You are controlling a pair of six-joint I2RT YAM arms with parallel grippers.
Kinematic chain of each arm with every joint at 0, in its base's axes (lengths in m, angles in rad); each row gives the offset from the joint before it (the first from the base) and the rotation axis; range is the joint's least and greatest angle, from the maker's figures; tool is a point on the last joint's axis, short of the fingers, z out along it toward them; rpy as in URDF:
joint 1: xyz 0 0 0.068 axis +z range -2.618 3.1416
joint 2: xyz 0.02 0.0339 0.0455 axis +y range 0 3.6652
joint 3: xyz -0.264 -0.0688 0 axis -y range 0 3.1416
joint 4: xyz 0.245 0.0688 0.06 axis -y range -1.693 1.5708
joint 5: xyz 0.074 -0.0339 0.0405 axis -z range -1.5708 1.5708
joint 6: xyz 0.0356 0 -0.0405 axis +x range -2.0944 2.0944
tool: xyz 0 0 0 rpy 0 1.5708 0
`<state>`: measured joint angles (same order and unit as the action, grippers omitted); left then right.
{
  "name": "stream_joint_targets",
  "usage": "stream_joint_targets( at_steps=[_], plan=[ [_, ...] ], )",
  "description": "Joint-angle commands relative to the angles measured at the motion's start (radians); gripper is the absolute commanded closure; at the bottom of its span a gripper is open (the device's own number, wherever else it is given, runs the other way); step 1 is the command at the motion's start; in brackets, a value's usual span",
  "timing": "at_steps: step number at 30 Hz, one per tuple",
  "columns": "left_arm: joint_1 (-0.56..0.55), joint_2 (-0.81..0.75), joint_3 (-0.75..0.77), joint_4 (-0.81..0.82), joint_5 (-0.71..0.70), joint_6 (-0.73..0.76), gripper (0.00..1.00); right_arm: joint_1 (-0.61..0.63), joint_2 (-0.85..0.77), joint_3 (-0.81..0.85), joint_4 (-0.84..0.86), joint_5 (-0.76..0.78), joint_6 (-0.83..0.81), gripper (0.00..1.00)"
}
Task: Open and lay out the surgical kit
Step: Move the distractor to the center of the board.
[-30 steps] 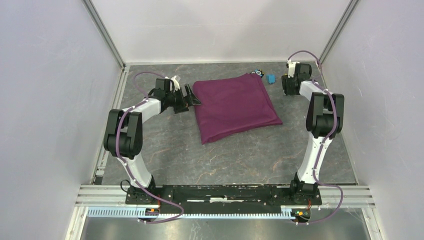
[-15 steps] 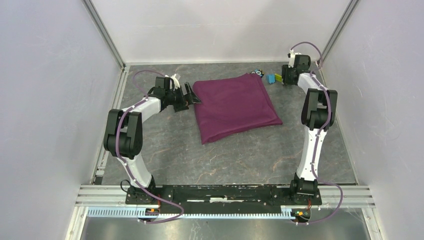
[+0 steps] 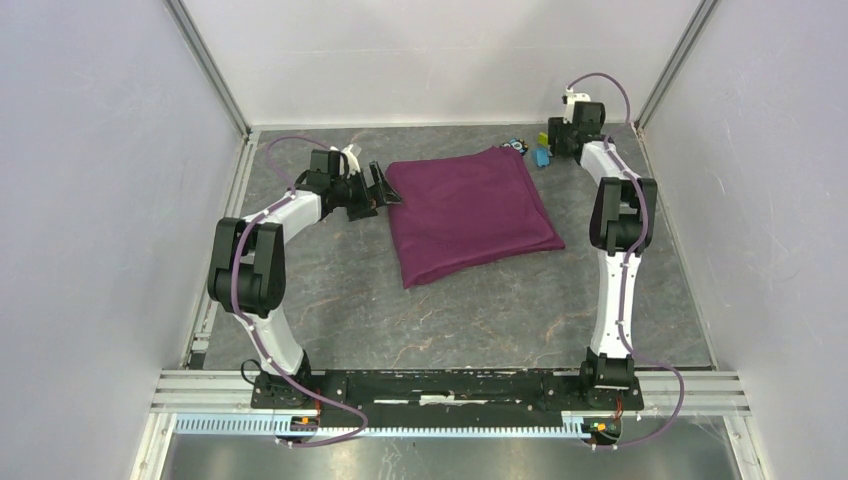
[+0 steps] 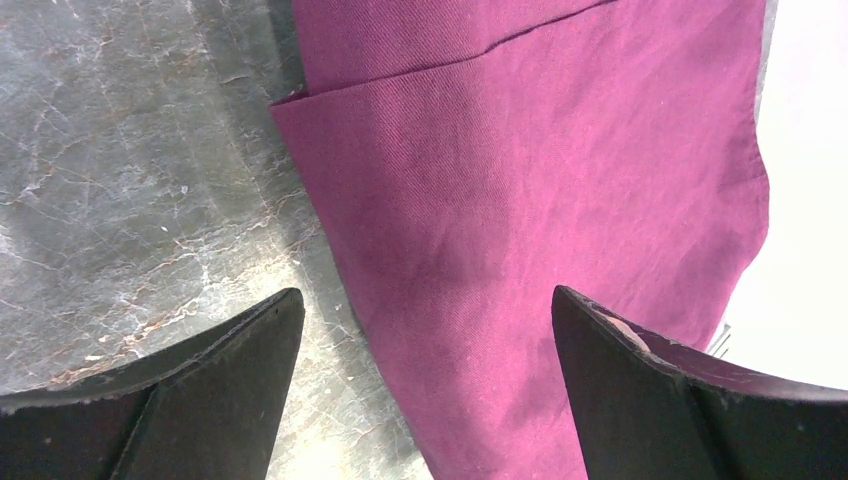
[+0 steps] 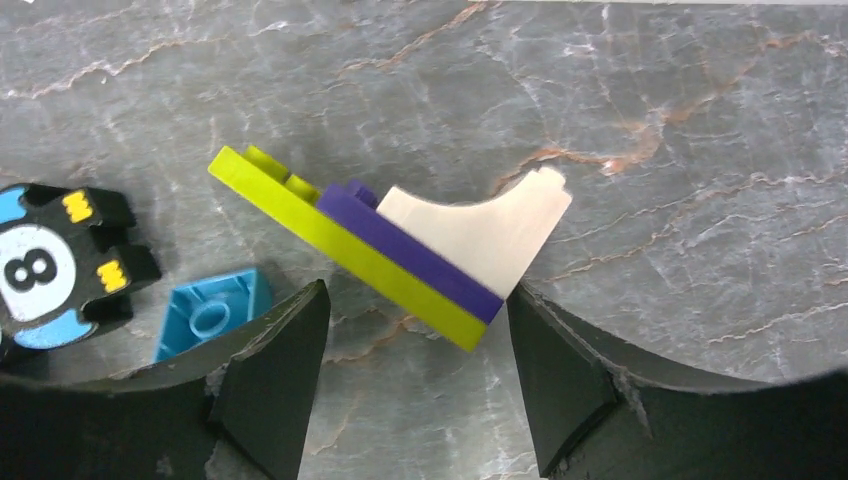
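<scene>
The plum-purple folded cloth point(image 3: 470, 215) lies closed as a roughly square bundle on the grey marbled table point(image 3: 450, 320), in the far middle between the two arms. It is turned slightly, so one corner points to the near left. None of the kit's contents can be seen.

On the left, the left gripper point(image 3: 388, 192) is held well above the cloth's left edge with its jaws spread wide and nothing between them but that edge. In the left wrist view, one black finger point(image 4: 225, 395) is over bare table point(image 4: 120, 150) and the other finger point(image 4: 640, 400) is over the cloth point(image 4: 520, 180). A folded flap with a corner shows just ahead of them. The finger over the table does not touch the fabric; whether the one over the cloth touches it cannot be told.

Right of the cloth's far corner lie a small black piece printed with a white 8 point(image 3: 515, 146) and a small blue block point(image 3: 541, 157), close together on the table.

Further right, the right gripper point(image 3: 552, 142) reaches down by these blocks with its jaws partly apart. In its wrist view, the near end of a stacked toy piece, yellow-green plate, purple plate and cream curved block point(image 5: 400, 250), lies between the fingertips. The left finger point(image 5: 285, 350) stands clear of it. The right finger point(image 5: 560, 370) is just beside the cream part, and contact cannot be judged.
</scene>
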<state>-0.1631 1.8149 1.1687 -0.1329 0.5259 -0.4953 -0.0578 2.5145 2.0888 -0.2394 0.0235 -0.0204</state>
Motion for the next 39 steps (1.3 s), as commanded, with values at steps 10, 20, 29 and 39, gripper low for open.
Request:
stream_joint_targets(
  at_steps=[10,20,29,39],
  plan=[
    [0.007,-0.089,0.017,-0.034,-0.066,0.161,0.00,-0.002,-0.434,-0.575,0.258,-0.051,-0.128,0.20],
    [0.008,-0.124,0.002,-0.024,-0.083,0.161,0.00,0.017,-0.325,-0.505,0.173,-0.160,-0.050,0.28],
    [0.008,-0.138,0.006,-0.019,-0.092,0.171,0.00,0.045,-0.200,-0.356,0.144,-0.145,-0.019,0.31],
    [0.007,-0.149,-0.014,-0.027,-0.040,0.201,0.00,0.052,-0.001,0.028,0.025,-0.110,0.001,0.27]
  ],
)
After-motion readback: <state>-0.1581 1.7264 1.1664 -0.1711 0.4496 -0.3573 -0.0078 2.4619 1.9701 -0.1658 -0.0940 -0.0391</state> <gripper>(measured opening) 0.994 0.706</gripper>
